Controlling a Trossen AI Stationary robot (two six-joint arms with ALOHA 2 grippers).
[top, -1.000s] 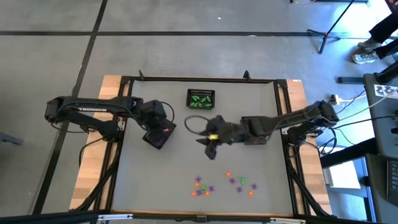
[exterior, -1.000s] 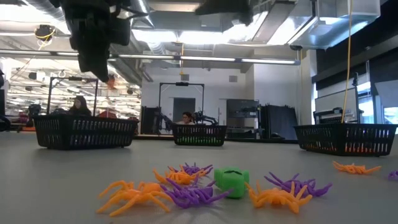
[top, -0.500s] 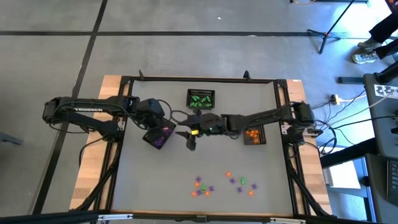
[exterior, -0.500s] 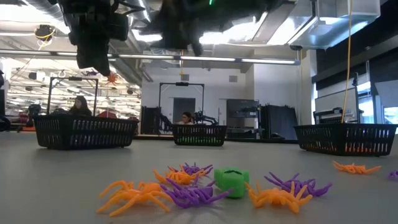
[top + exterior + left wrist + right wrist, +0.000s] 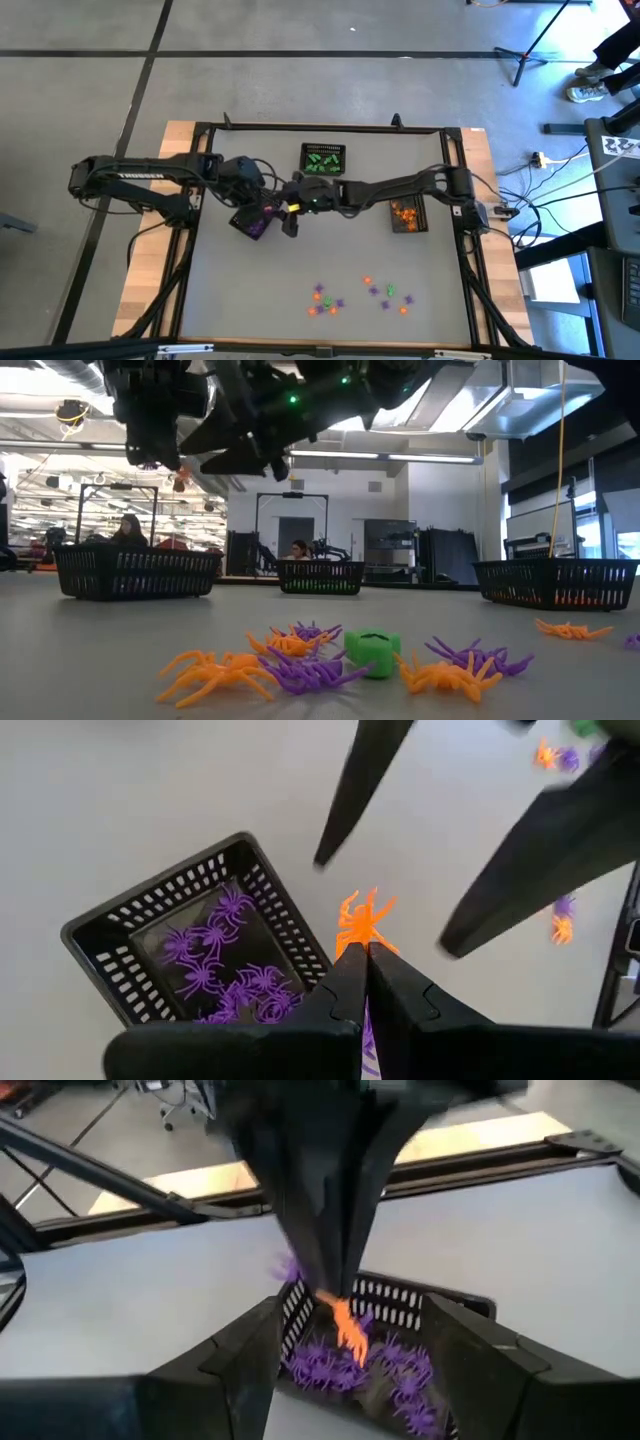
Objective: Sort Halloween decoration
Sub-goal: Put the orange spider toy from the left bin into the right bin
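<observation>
My left gripper (image 5: 363,952) hangs above the near-right corner of the black mesh basket (image 5: 262,890) that holds purple spiders, and it is shut on an orange spider (image 5: 362,920). A bit of purple (image 5: 366,1032) also shows between its fingers. My right gripper (image 5: 284,218) reaches in from the table's right and is open. Its two fingers (image 5: 355,800) stand on either side of the orange spider without touching it. More Halloween decoration (image 5: 360,294) lies loose near the table's near edge. My left gripper pinches the orange spider's rear end (image 5: 361,942) between its two fingertips, coming from above at a slant. The spider sticks out beyond the fingertips with its legs spread. It is lifted clear, over the purple basket's rim (image 5: 400,1302).
A basket of green pieces (image 5: 323,158) stands at the table's far middle. A basket of orange pieces (image 5: 408,216) stands at the right, under my right arm. The loose pile (image 5: 330,660) holds orange and purple spiders and a green piece. People sit in the room beyond the table.
My right gripper has swept from the table's middle toward the left edge and come lower. It has ended beside my left gripper, with its fingers around the orange spider. My left gripper has stayed over the purple basket, still shut on the spider.
</observation>
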